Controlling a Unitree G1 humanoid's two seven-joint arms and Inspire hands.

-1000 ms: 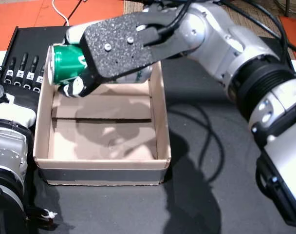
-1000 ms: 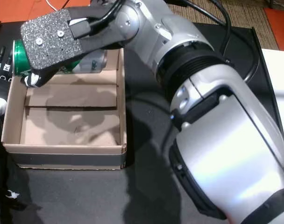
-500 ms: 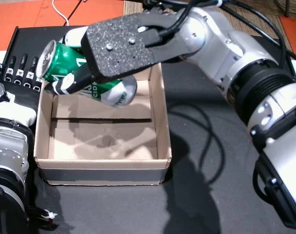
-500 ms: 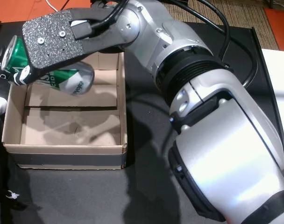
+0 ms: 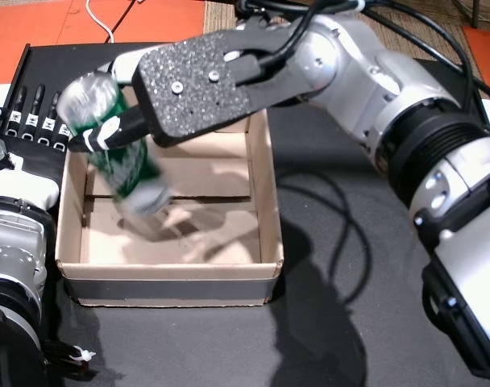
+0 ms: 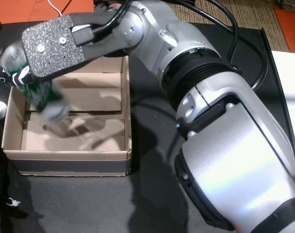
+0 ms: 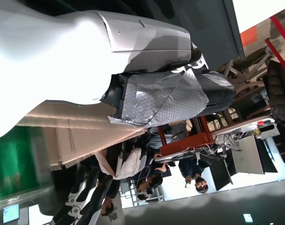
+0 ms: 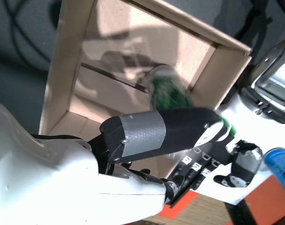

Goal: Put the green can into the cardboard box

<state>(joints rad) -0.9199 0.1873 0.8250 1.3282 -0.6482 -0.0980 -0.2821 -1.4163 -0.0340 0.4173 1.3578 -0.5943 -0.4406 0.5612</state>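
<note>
The green can [image 5: 124,157] [image 6: 40,94] is a tilted, motion-blurred streak inside the cardboard box [image 5: 168,270] [image 6: 65,156], near its left wall and above the floor. My right hand [image 5: 205,81] [image 6: 53,46] hovers over the box's far left corner with fingers spread; one fingertip [image 5: 96,139] still overlaps the can's upper end. In the right wrist view the blurred can [image 8: 173,91] is just beyond the right hand's finger [image 8: 166,136]. My left hand [image 5: 35,113] lies flat and open on the table outside the box's left wall.
The box stands on a black mat [image 5: 350,242] with a dark cable [image 5: 342,210] looped to its right. Orange floor [image 5: 35,20] lies beyond the mat. A blue can [image 8: 278,164] shows in the right wrist view. People sit far off in the left wrist view.
The can tipped from lying sideways in the right hand to nose-down, slipped out of the fingers and is dropping into the box. The right hand has hardly moved; the left is still.
</note>
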